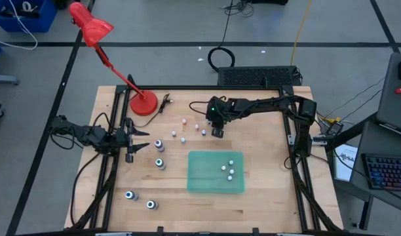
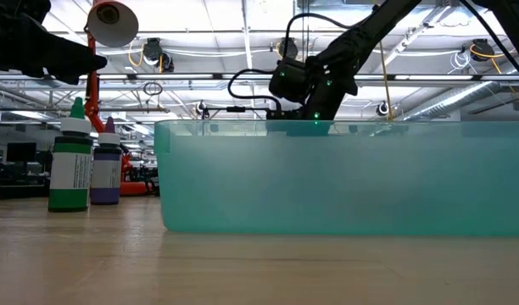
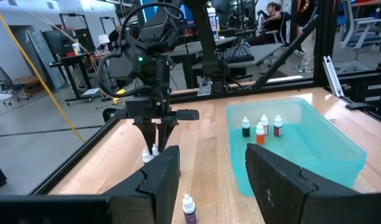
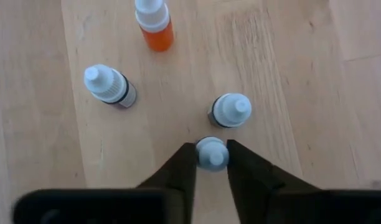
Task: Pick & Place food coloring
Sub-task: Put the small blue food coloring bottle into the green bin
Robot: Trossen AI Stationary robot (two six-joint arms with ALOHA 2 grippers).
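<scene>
Small food coloring bottles [image 1: 184,121] stand upright on the wood table between the red lamp and the teal tray [image 1: 207,183]. Several more stand inside the tray [image 3: 302,149]. My right gripper [image 4: 211,163] points steeply down at this group and is shut on one white-capped bottle [image 4: 211,153]; another bottle [image 4: 231,110] stands just beyond it. Bigger bottles with coloured tops [image 1: 160,163] stand near the left side. My left gripper [image 3: 212,168] waits at the table's left edge, level and open, holding nothing. My right gripper pinches the small bottle's white cap [image 4: 211,149] between its two fingertips [image 4: 185,163]. The fingers come from above, slanting down from the table's right. The bottle stays upright; its body and base are hidden under the cap.
A red desk lamp [image 1: 143,103] stands at the table's far left corner. An orange bottle [image 4: 155,22] and a dark one [image 4: 109,85] stand close beyond the gripped bottle. A black frame rail [image 1: 187,88] borders the table. In the low view, the tray wall [image 2: 344,178] hides the gripper's fingers.
</scene>
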